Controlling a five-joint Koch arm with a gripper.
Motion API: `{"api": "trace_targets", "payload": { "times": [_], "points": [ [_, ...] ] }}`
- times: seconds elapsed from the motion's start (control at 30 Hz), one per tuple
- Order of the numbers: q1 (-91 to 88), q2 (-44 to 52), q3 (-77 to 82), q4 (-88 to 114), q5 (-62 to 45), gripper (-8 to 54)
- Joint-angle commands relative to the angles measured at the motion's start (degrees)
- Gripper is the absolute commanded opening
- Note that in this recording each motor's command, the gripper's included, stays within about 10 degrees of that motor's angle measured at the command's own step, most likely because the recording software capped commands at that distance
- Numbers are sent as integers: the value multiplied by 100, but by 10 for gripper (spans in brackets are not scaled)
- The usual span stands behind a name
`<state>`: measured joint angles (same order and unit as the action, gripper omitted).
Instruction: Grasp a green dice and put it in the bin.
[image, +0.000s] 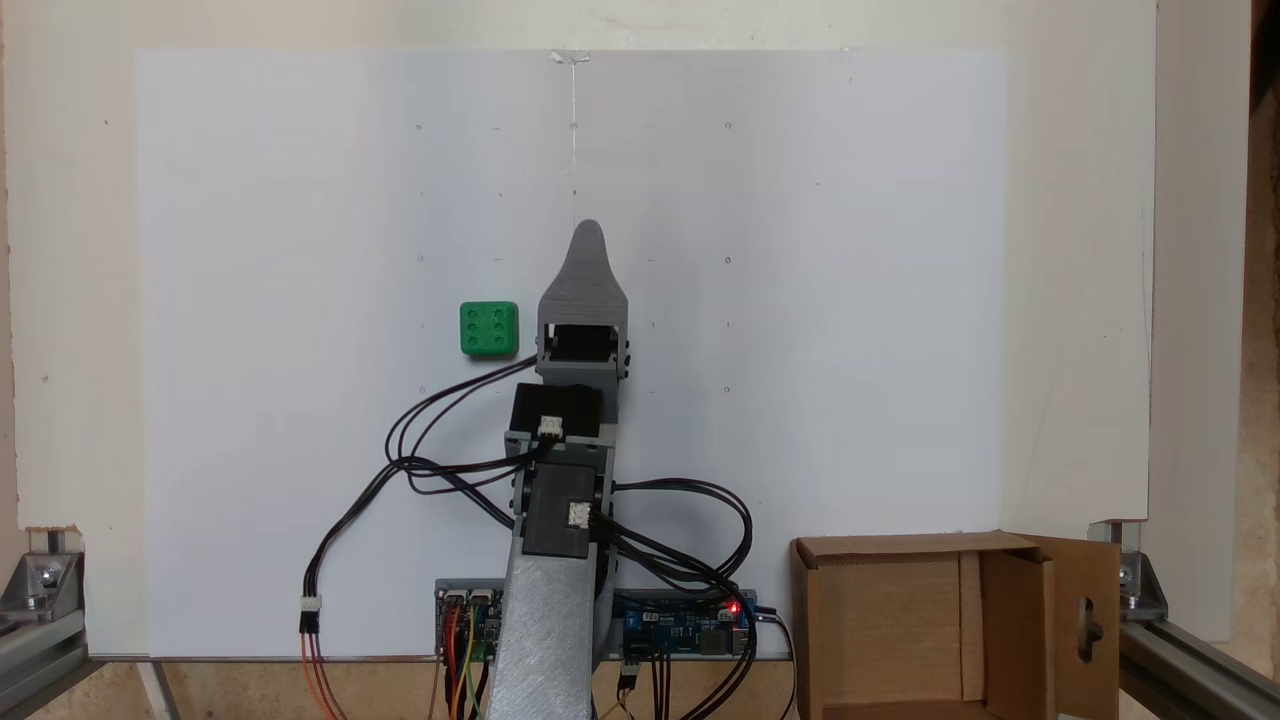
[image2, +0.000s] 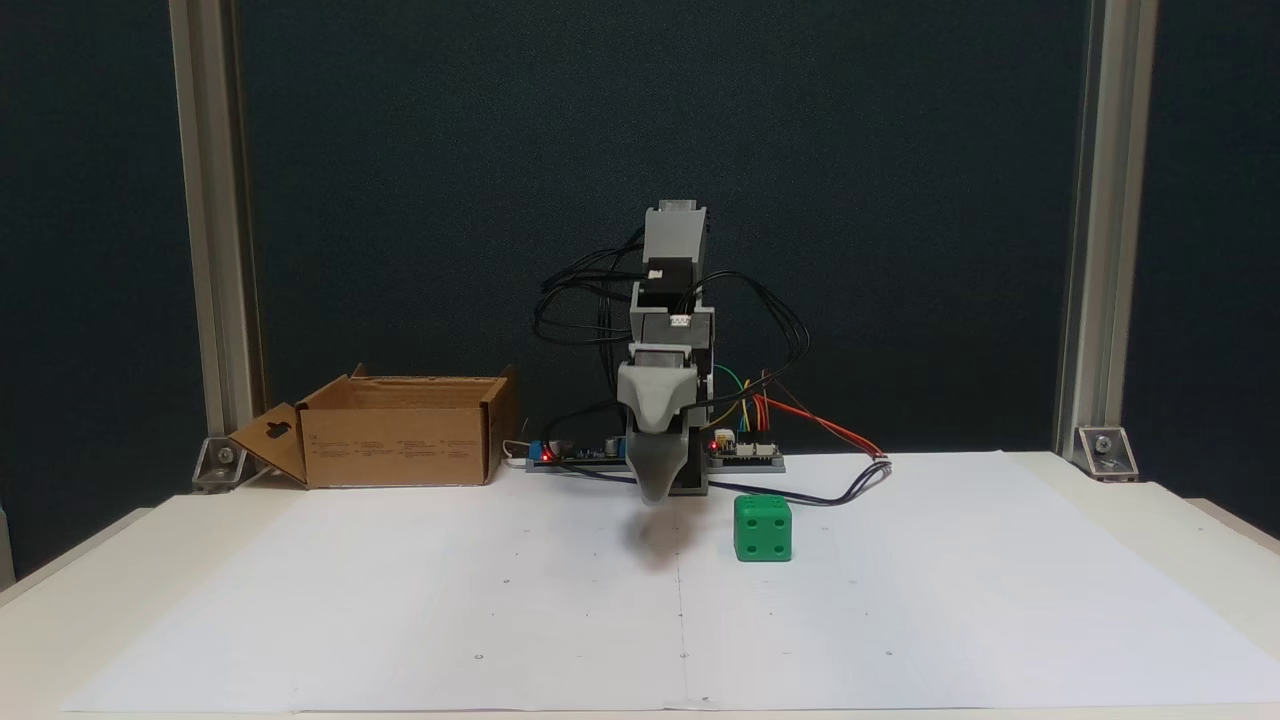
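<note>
The green dice rests on the white paper. From above it lies just left of the arm's wrist; from the front it lies right of the gripper tip. My grey gripper points down and hangs a little above the paper, apart from the dice. Only the top view shows a single grey jaw, with the other hidden behind it. The bin, a brown cardboard box with flaps, stands open at the table edge beside the arm's base, with nothing visible inside.
Black cables loop out from the arm toward the dice's side. Circuit boards with coloured wires sit at the arm's base. Aluminium frame posts stand at the table corners. The white paper sheet covers most of the table.
</note>
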<state>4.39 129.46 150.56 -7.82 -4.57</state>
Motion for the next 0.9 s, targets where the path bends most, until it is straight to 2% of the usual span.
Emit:
{"api": "trace_targets", "payload": {
  "times": [0.0,0.53,0.77,0.87],
  "points": [
    [9,615,-694,903,246,431],
    [-606,563,-2953,6713,1310,435],
    [-958,492,-3393,6873,1872,435],
    [-1239,-9,-3814,6838,2294,435]
  ]
}}
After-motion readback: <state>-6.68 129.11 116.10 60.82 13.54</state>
